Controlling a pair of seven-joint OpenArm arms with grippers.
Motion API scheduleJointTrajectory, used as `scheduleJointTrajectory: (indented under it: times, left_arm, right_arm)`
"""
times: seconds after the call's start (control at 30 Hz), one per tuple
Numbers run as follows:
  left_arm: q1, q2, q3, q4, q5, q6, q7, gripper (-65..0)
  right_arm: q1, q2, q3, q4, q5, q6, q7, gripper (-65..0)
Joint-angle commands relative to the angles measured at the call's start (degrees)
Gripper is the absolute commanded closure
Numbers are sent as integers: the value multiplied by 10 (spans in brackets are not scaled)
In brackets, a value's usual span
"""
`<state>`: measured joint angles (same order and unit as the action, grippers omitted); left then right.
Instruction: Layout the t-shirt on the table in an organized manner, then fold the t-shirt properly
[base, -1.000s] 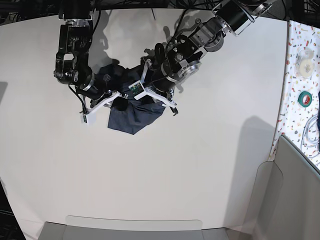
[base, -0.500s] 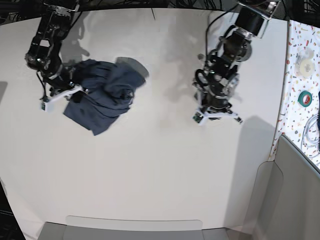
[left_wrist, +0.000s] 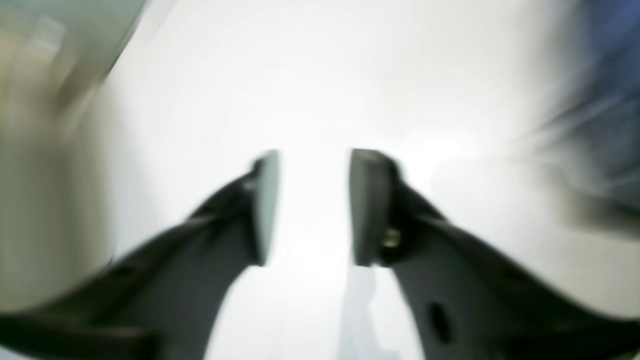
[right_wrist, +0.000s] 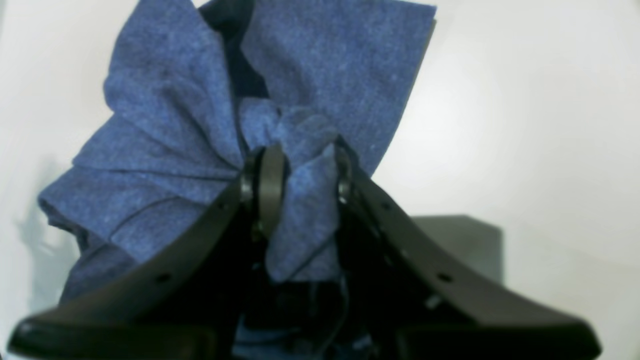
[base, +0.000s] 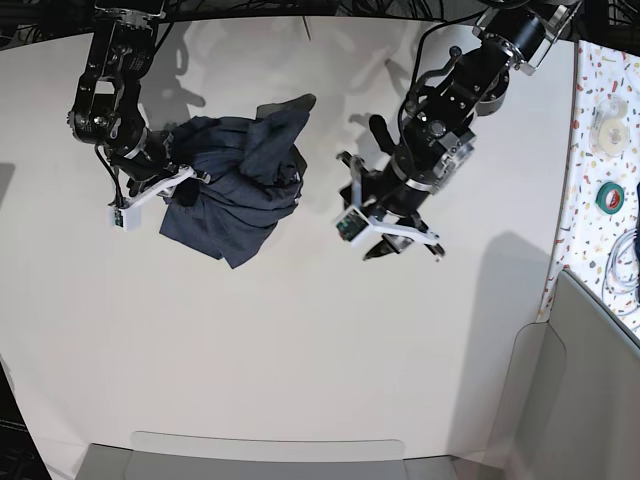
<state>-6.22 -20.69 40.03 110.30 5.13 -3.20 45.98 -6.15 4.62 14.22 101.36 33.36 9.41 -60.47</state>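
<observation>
The dark blue t-shirt (base: 238, 188) lies crumpled in a heap on the white table (base: 300, 340), at the back left of the base view. My right gripper (base: 193, 178) is at the heap's left edge. In the right wrist view it (right_wrist: 302, 185) is shut on a bunched fold of the t-shirt (right_wrist: 325, 75). My left gripper (base: 385, 240) hangs to the right of the heap, apart from the cloth. The blurred left wrist view shows it (left_wrist: 312, 205) open and empty over the bare table (left_wrist: 310, 75), with a blue smear of t-shirt (left_wrist: 605, 100) at the right edge.
A narrow speckled strip (base: 590, 150) runs along the right side, carrying a green tape roll (base: 611, 197) and a pale roll (base: 610, 118). A grey bin (base: 590, 400) stands at the front right. A grey panel (base: 270, 455) lies along the front edge.
The left gripper has let go of the shirt, opened and swung off to the right. The right gripper has kept its hold and dragged the heap left.
</observation>
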Motion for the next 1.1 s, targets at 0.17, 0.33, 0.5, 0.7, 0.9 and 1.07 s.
scheduleJointTrajectory:
  times: [0.17,0.33,0.5,0.7,0.9,1.07]
  left_arm:
    - [-46,-46,150,58,-30,3,73,-301]
    - [-58,-47,216,60,-29,4,72,-299]
    - [-79,-43,261,61,-28,7,71,-285]
    - [-104,-27,278,60,-28,8,71,-283]
    - [-116,-25,278,56,-28,8,69,-283]
    - [-125,-5,279,39,-28,8,69,-283]
  right_arm:
    - [7,14,-5,7,5,2,10,0]
    - [13,13,-13,7,4,2,-15,0]
    - [14,13,-26,7,3,2,-14,0]
    - [15,12,-43,3,3,2,-14,0]
    - [22,11,-71,-20,4,2,-12,0]
    - [22,3,-78,-21,3,2,-14,0]
